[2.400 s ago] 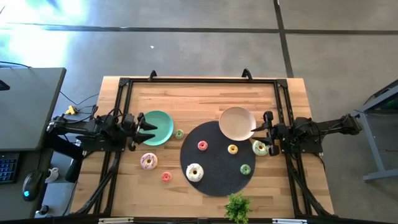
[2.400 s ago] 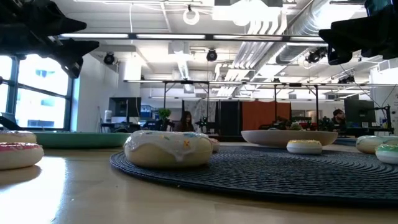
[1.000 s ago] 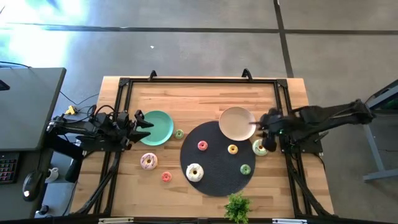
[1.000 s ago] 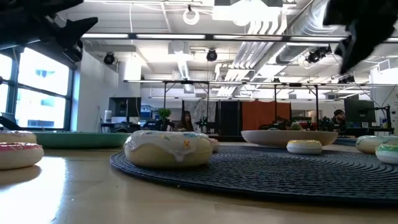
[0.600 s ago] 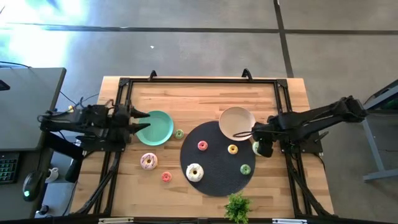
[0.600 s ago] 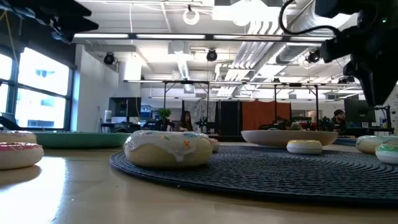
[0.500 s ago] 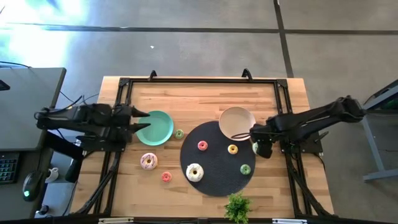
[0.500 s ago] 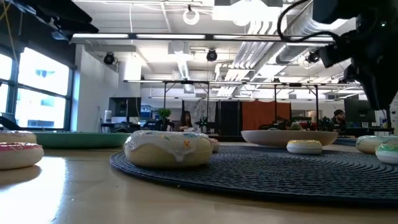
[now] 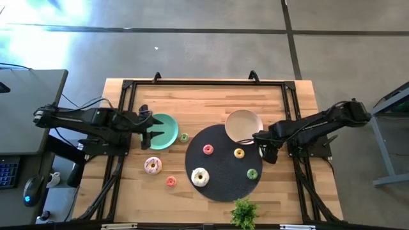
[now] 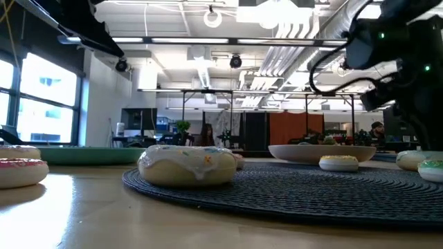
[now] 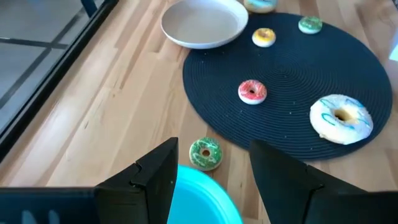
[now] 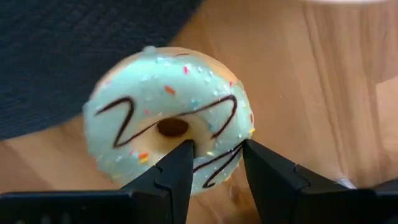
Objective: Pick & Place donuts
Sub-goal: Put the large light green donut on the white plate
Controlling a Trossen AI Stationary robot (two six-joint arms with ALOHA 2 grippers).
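My right gripper (image 9: 265,152) is open and points down over a mint-frosted donut (image 12: 168,118) with brown zigzag lines. This donut lies flat on the wood at the black mat's right edge. My left gripper (image 9: 152,129) hangs open above the teal plate (image 9: 167,131), touching nothing. A green donut (image 11: 205,154) lies on the wood just past that plate. On the mat (image 9: 220,185) rest a pink donut (image 9: 208,149), a yellow one (image 9: 239,153), a green one (image 9: 252,173) and a white one (image 9: 200,177). A pink-frosted donut (image 9: 153,165) and a red one (image 9: 170,181) lie on the wood. My right gripper comes from above with its open fingers astride the mint donut's ring wall (image 12: 214,140). One fingertip (image 12: 180,158) stands by the hole and the other by the outer rim. Whether they touch the donut, I cannot tell.
A beige plate (image 9: 243,126) sits at the mat's far right edge, close to my right gripper. A small green plant (image 9: 243,212) stands at the near edge. A black frame (image 9: 204,83) runs around the tabletop. Bare wood lies along the far side.
My right gripper has moved from beside the beige plate toward the near edge and down onto the mint donut, tipping to point downward; it now covers the donut from above. My left arm has drawn its elbow leftward, and its gripper has turned above the teal plate.
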